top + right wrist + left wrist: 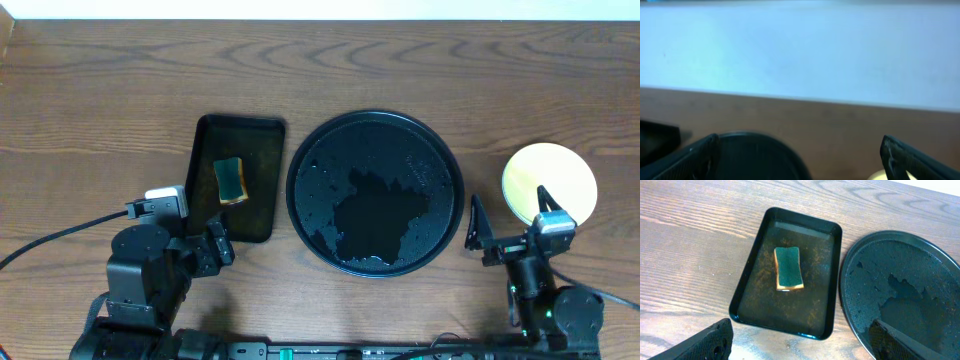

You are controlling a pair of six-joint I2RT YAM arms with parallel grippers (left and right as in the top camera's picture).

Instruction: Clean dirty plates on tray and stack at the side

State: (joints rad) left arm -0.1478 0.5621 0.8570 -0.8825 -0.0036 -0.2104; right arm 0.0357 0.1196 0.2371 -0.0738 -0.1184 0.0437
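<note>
The large round black tray [376, 192] lies mid-table, wet, with no plates on it; it also shows in the left wrist view [900, 290] and the right wrist view [755, 157]. A stack of plates with the pale yellow plate [549, 180] on top sits on the bare wood at the right; the mint-blue plates are hidden under it or out of view. My left gripper [205, 250] is open and empty near the rectangular tray's front edge. My right gripper [508, 218] is open and empty between the round tray and the yellow plate.
A smaller rectangular black tray [262, 180] left of the round tray holds a green-and-yellow sponge [231, 180], also seen in the left wrist view [788, 268]. A pale wall runs along the table's far edge [800, 97].
</note>
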